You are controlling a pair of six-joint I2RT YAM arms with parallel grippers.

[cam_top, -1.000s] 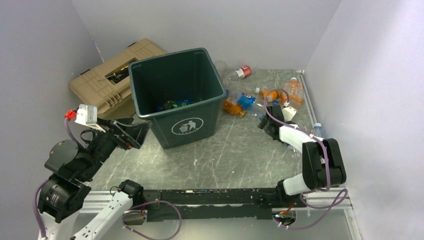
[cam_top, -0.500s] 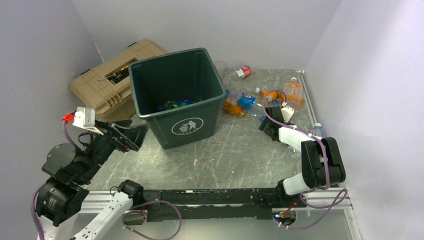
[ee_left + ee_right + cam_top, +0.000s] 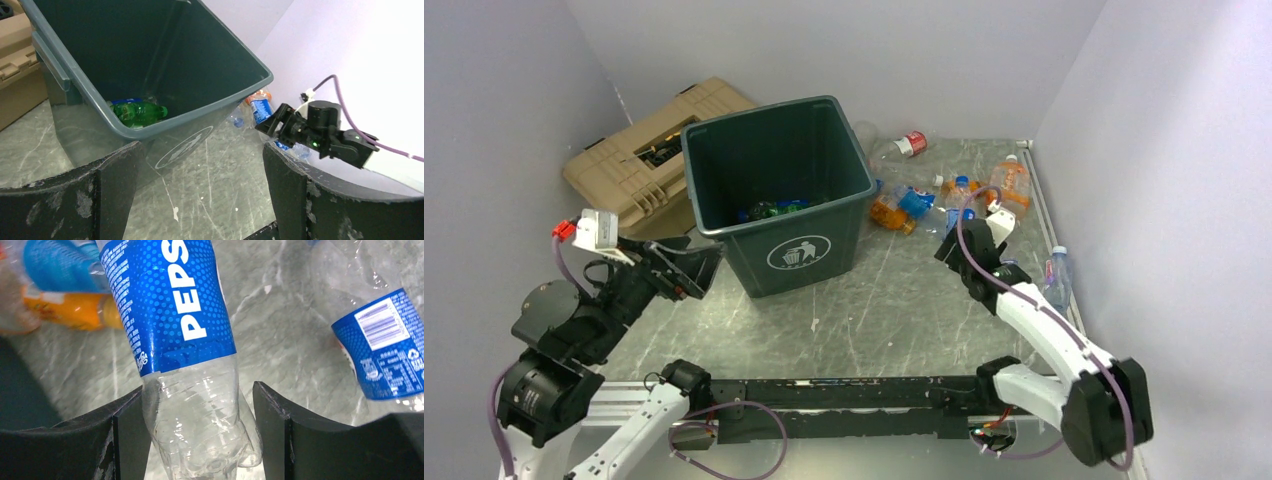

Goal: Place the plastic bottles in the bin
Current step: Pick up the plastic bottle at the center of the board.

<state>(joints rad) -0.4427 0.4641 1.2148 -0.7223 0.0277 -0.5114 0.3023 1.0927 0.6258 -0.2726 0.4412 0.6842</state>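
The dark green bin (image 3: 786, 216) stands at the middle left, and a green bottle (image 3: 764, 211) lies inside it. The left wrist view shows both the bin (image 3: 165, 122) and that bottle (image 3: 137, 111). My left gripper (image 3: 702, 266) is open and empty beside the bin's front left corner, its fingers apart in the left wrist view (image 3: 200, 150). My right gripper (image 3: 954, 243) is shut on the base of a clear Pepsi bottle (image 3: 170, 315) with a blue label (image 3: 954, 217), right of the bin. Several more bottles lie beyond it, one orange (image 3: 889, 213) and one red-labelled (image 3: 902, 146).
A tan ribbed case (image 3: 629, 165) stands behind the bin at the left. Another blue-labelled clear bottle (image 3: 380, 345) lies right of the held one. A clear bottle (image 3: 1054, 272) lies by the right wall. White walls close in the table on three sides.
The right arm has stretched out and its elbow has swung down toward the near right corner, while its gripper stayed by the bottles. The left arm has barely moved.
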